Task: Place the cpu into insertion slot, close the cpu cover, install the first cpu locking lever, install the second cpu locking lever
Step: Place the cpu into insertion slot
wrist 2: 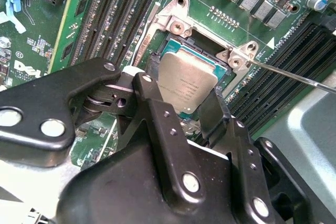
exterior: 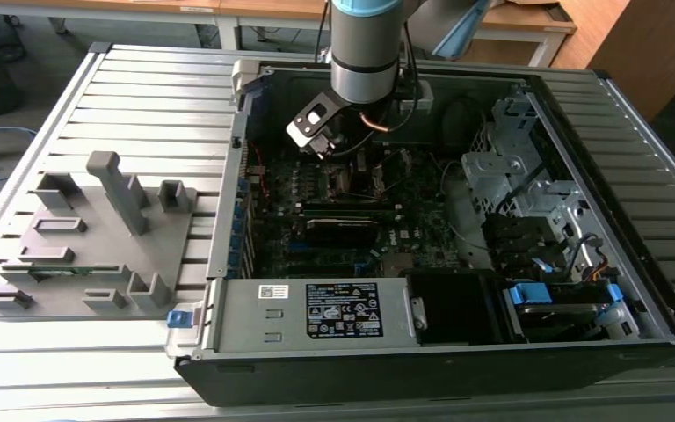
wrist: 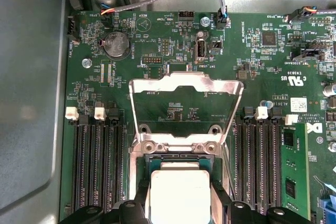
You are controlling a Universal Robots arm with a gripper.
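The cpu (wrist 2: 186, 82), a flat square chip with a dull metal top, sits between my gripper's (wrist 2: 181, 92) two black fingers (wrist 2: 152, 111), which are closed on its opposite edges. It hangs slightly tilted just over the insertion slot (wrist 2: 164, 51), whose silver rim and corner brackets show around it. In the first wrist view the cpu (wrist: 178, 192) is over the slot (wrist: 178, 157), with the gripper (wrist: 178, 198) around it. The cpu cover (wrist: 186, 81) stands swung open beyond the slot. A thin wire locking lever (wrist 2: 294, 74) juts out free. In the exterior view my gripper (exterior: 331, 148) is low inside the open computer case.
Long black memory slots (wrist: 97, 166) flank the socket on both sides. The case walls (exterior: 232, 176), a drive cage (exterior: 513, 176) and the power supply (exterior: 314, 308) ring the motherboard. A grey fixture (exterior: 91, 237) lies on the table at the exterior view's left.
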